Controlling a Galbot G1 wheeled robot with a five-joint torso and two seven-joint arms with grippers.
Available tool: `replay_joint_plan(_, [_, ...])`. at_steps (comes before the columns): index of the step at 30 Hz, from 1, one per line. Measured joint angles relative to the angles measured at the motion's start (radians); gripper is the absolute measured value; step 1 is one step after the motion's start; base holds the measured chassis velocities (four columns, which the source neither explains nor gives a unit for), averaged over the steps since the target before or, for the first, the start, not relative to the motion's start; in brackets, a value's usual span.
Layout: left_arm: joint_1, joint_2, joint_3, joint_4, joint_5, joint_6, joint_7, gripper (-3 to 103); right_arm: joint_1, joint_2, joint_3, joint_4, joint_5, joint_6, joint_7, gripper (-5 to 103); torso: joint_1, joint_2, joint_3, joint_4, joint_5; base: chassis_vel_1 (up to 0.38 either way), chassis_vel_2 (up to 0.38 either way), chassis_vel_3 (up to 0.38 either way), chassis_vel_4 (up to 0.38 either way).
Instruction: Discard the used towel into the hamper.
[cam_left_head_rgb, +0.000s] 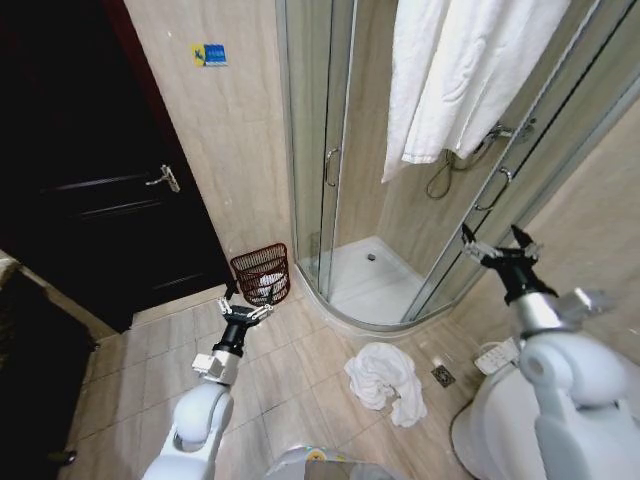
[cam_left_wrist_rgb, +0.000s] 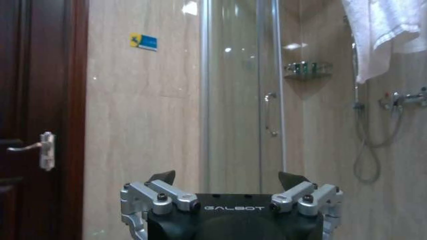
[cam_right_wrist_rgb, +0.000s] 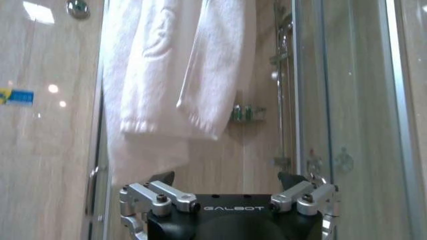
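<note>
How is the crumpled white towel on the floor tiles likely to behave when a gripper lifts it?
The crumpled white cloth towel lies in loose folds, so it will probably sag and drape rather than hold its shape. A tail trails from the heap, so part may drag along the beige floor tiles. It looks bulky yet soft, likely light unless wet, which cannot be told.

Crumpled white towel (cam_left_head_rgb: 385, 380) on floor tiles; upright red-brown wire hamper (cam_left_head_rgb: 262, 273) well apart, perhaps holding something white.

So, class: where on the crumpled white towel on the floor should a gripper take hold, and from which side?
Grip the raised bunched folds at the middle of the crumpled white towel, coming straight down from above. It lies heaped on the floor tiles, so its edges sit flat while the mound offers a ridge to pinch.
</note>
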Motion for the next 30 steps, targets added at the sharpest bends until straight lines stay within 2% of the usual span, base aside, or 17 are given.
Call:
replay_joint_plan(7, [0.005,-0.026,-0.015,-0.006,0.023,-0.001,-0.001,100,0.148,-0.051,-0.037,-0.062,0.067,-0.023,0.005,100,0.0,0.0,0.0,-0.0007,-0.0001,0.0,0.0,0.0,0.0])
replay_joint_plan(10, [0.008,-0.046,-0.008,-0.004,0.049,-0.001,-0.003,100,0.253,-0.088,-0.068,-0.097,0.12,-0.056,0.001,100,0.0,0.0,0.0,-0.0005,-0.0002,0.0,0.0,0.0,0.0])
replay_joint_plan(18, [0.0,-0.078,0.012,0.002,0.085,0.001,-0.018,100,0.46,-0.166,-0.137,-0.214,0.15,-0.069,-0.028,100,0.0,0.0,0.0,-0.0004,-0.0002,0.0,0.0,0.0,0.0])
replay_joint_plan(22, [0.001,-0.077,0.012,-0.004,0.089,0.005,-0.027,100,0.608,-0.237,-0.237,-0.319,0.197,-0.078,-0.027,100,0.0,0.0,0.0,-0.0004,-0.0001,0.0,0.0,0.0,0.0])
replay_joint_plan(23, [0.001,-0.077,0.012,-0.004,0.089,0.005,-0.027,100,0.608,-0.237,-0.237,-0.319,0.197,-0.078,-0.027,100,0.0,0.0,0.0,-0.0004,-0.0001,0.0,0.0,0.0,0.0])
replay_joint_plan(25, [-0.001,-0.07,0.002,-0.007,0.084,0.008,-0.029,100,0.734,-0.262,-0.306,-0.396,0.201,-0.079,-0.027,100,0.0,0.0,0.0,-0.0003,0.0,0.0,0.0,0.0,0.0])
replay_joint_plan(26, [-0.001,-0.07,0.002,-0.007,0.084,0.008,-0.029,100,0.734,-0.262,-0.306,-0.396,0.201,-0.079,-0.027,100,0.0,0.0,0.0,-0.0003,0.0,0.0,0.0,0.0,0.0])
replay_joint_plan(29, [-0.008,-0.064,-0.01,-0.002,0.071,0.008,-0.029,100,0.911,-0.266,-0.404,-0.482,0.205,-0.082,-0.027,100,0.0,0.0,0.0,-0.0002,-0.0005,0.0,0.0,0.0,0.0])
replay_joint_plan(30, [-0.008,-0.064,-0.01,-0.002,0.071,0.008,-0.029,100,0.911,-0.266,-0.404,-0.482,0.205,-0.082,-0.027,100,0.0,0.0,0.0,-0.0002,-0.0005,0.0,0.0,0.0,0.0])
